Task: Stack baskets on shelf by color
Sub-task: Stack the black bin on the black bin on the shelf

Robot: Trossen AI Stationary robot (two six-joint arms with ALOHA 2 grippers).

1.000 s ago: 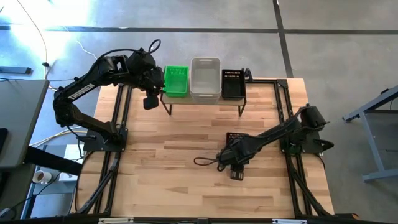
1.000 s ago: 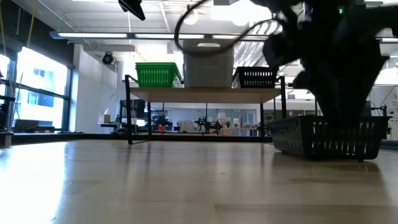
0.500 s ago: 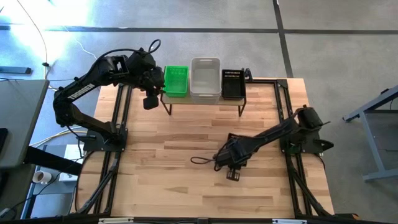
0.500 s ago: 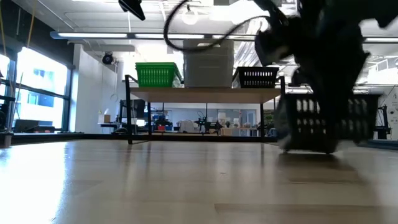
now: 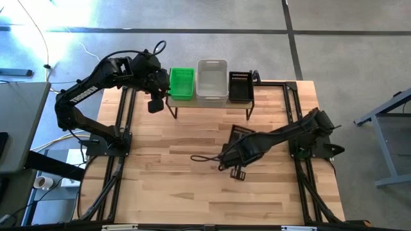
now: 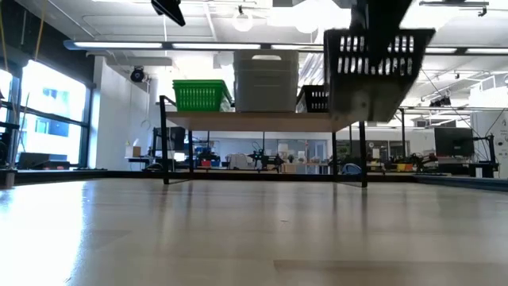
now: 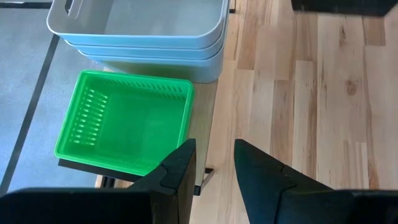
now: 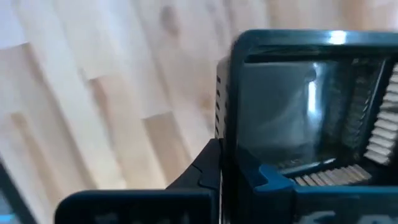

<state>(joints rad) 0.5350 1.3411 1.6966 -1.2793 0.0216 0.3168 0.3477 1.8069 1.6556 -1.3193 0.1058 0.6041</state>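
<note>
The shelf (image 5: 209, 102) holds a green basket (image 5: 182, 83), a stack of whitish-grey baskets (image 5: 212, 80) and a black basket (image 5: 241, 85); all rest on their bottoms. My right gripper (image 5: 235, 150) is shut on another black basket (image 5: 239, 131), which is high above the table in the low view (image 6: 373, 63). My left gripper (image 7: 214, 168) is open and empty above the shelf's left end, beside the green basket (image 7: 124, 121). My right gripper holds the black basket by the rim of one side wall (image 8: 227, 124). The wall stands between the two fingers, one finger (image 8: 208, 165) outside and one (image 8: 267, 177) inside. The basket is lifted clear of the table, its open side up and roughly level (image 6: 373, 63).
Bare wooden tabletop (image 5: 173, 167) lies between the shelf and the near edge. Black frame rails (image 5: 122, 128) run along both sides of the table. A loose cable loop (image 5: 202, 159) hangs by the right arm.
My right gripper has gone up and a little toward the shelf with the black basket. The basket stood on the table a second ago and now hangs clear, about as high as the baskets on the shelf.
</note>
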